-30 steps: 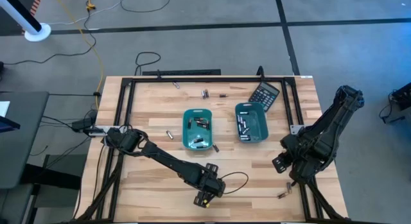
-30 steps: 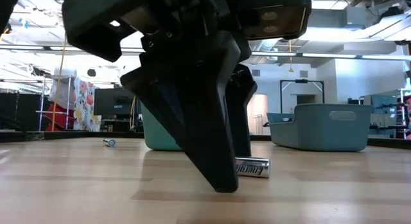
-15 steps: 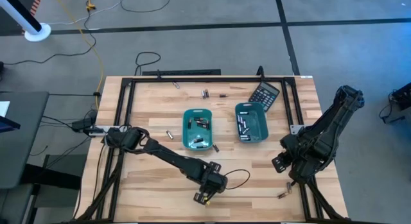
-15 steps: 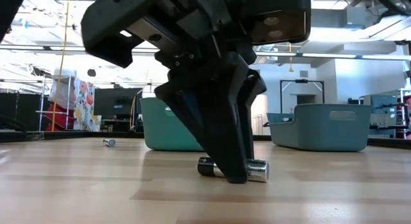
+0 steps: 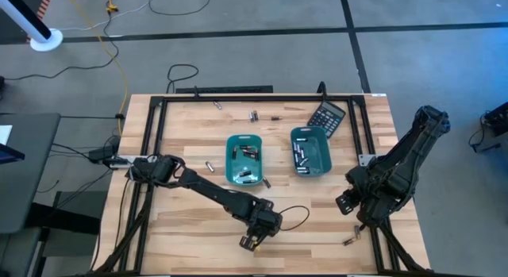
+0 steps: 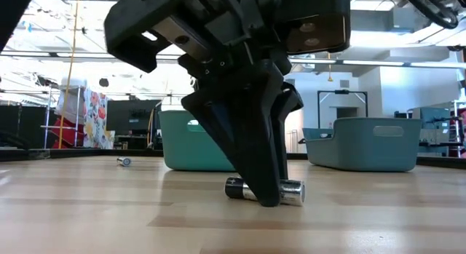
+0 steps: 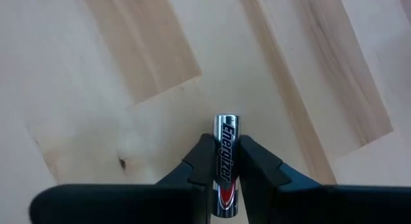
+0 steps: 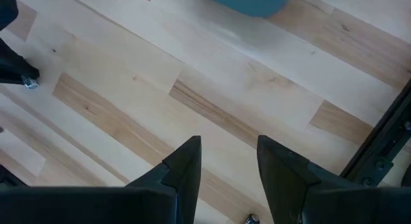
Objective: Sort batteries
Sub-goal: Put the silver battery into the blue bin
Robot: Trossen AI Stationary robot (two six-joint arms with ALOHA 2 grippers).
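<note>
One silvery-and-dark battery (image 7: 225, 137) lies on the wooden table near its front edge, with my left gripper (image 5: 252, 245) shut on it. Two teal trays stand mid-table, the left tray (image 5: 228, 159) and the right tray (image 5: 324, 152), each holding several batteries. Loose batteries lie on the wood, one (image 5: 210, 166) left of the trays, several (image 5: 254, 115) behind them and two (image 5: 348, 240) at the front right. My right gripper (image 5: 344, 204) hovers open over the table's right side with nothing between its fingers (image 8: 186, 161). My left gripper pinches the battery's two long sides, about mid-length (image 7: 225, 161), between its two fingers (image 6: 263, 190). The fingers come from above, pointing down, and lie across the battery. The battery lies level on the table, with its silvery end (image 6: 293, 192) and its dark end (image 6: 233, 188) sticking out either side.
A black calculator (image 5: 326, 116) lies at the back right, behind the right tray. A black frame (image 5: 151, 126) runs along the table's edges. A thin cable (image 5: 295, 218) loops by my left wrist. Bare wood lies between the trays and the front edge.
My left gripper has shut, its fingers closing in from either side of the battery and taking hold of it. The battery still lies level on the table.
</note>
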